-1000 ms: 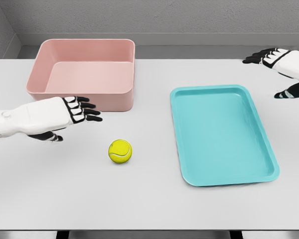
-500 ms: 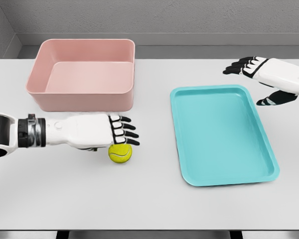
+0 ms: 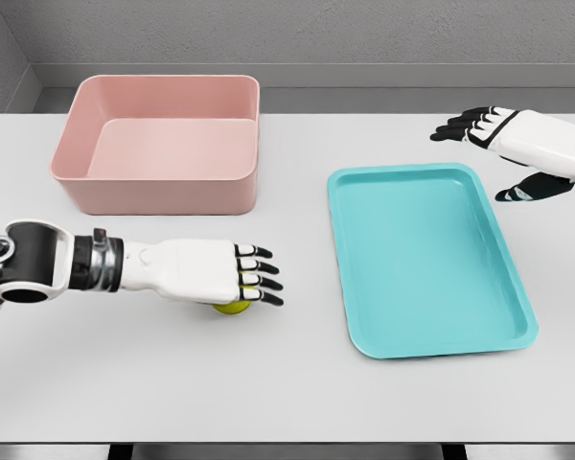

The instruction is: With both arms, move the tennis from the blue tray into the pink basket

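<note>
Toward the tabletop's (image 3: 297, 402) near left, your left hand (image 3: 211, 273) lies flat over the tennis ball (image 3: 232, 307), fingers (image 3: 261, 284) extended, the ball mostly hidden beneath. The blue tray (image 3: 426, 254) sits right of centre. Farther back left stands the pink basket (image 3: 163, 144); your right hand (image 3: 517, 139) hovers at the far right, fingers spread.

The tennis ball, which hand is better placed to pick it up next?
Left. The left hand is right over the tennis ball, covering most of it, fingers extended. The right hand hovers open beyond the blue tray, far from the ball.
</note>
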Robot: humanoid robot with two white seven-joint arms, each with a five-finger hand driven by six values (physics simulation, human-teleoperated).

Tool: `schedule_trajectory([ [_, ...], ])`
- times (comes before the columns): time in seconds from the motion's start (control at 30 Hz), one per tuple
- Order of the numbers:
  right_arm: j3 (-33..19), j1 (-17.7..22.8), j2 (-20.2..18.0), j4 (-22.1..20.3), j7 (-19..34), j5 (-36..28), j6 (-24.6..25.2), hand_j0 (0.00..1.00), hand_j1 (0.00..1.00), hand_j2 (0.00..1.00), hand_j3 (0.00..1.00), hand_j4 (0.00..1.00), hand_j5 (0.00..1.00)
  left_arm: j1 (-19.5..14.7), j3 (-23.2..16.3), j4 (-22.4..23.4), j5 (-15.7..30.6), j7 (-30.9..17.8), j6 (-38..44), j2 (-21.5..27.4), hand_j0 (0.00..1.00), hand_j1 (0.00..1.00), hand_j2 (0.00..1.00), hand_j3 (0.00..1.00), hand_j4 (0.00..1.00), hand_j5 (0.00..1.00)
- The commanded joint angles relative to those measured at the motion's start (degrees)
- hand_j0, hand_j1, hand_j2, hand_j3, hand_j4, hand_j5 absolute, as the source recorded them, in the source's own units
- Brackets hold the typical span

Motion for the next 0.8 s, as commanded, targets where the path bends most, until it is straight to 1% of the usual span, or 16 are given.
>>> schedule_trajectory([
  [0.0,0.02,0.09,0.11,0.01,-0.03,-0.36,0.09,1.00,1.00,1.00,1.00,1.00,1.00,0.00,-0.30,0.56,-1.38,0.01,0.07,-0.39,1.00,1.00,1.00,1.00,1.00,1.00],
  [0.07,0.02,0.53,-0.41,0.27,-0.03,-0.36,0.09,1.00,1.00,1.00,1.00,1.00,1.00,-0.09,-0.30,1.09,-2.52,0.01,0.07,-0.74,1.00,1.00,1.00,1.00,1.00,1.00],
  [0.4,0.02,0.53,-0.24,0.45,-0.03,-0.36,0.09,1.00,1.00,1.00,1.00,1.00,1.00,-0.53,-0.30,3.12,-6.65,0.01,0.07,-1.53,1.00,1.00,1.00,1.00,1.00,1.00],
  [0.63,0.02,0.44,0.03,0.45,-0.03,-0.36,0.09,1.00,1.00,1.00,1.00,1.00,1.00,-0.44,-0.38,3.12,-7.27,0.10,0.07,-1.88,1.00,1.00,1.00,1.00,1.00,1.00],
  [0.7,0.02,0.44,0.03,0.45,-0.03,-0.36,0.09,1.00,1.00,1.00,1.00,1.00,1.00,-0.53,-1.00,3.12,-7.18,0.10,0.07,-1.88,0.89,0.89,0.89,0.89,0.89,0.89],
  [0.73,0.02,0.44,0.03,0.45,-0.03,-0.36,0.09,1.00,1.00,1.00,1.00,1.00,1.00,-0.70,-1.35,3.03,-7.18,0.10,0.07,-1.88,0.81,0.81,0.81,0.81,0.81,0.81],
  [0.77,0.02,0.44,0.03,0.45,-0.03,-0.36,0.09,1.00,1.00,1.00,1.00,1.00,1.00,-0.70,-1.53,3.03,-7.27,0.10,0.07,-1.88,0.77,0.77,0.77,0.77,0.77,0.77],
])
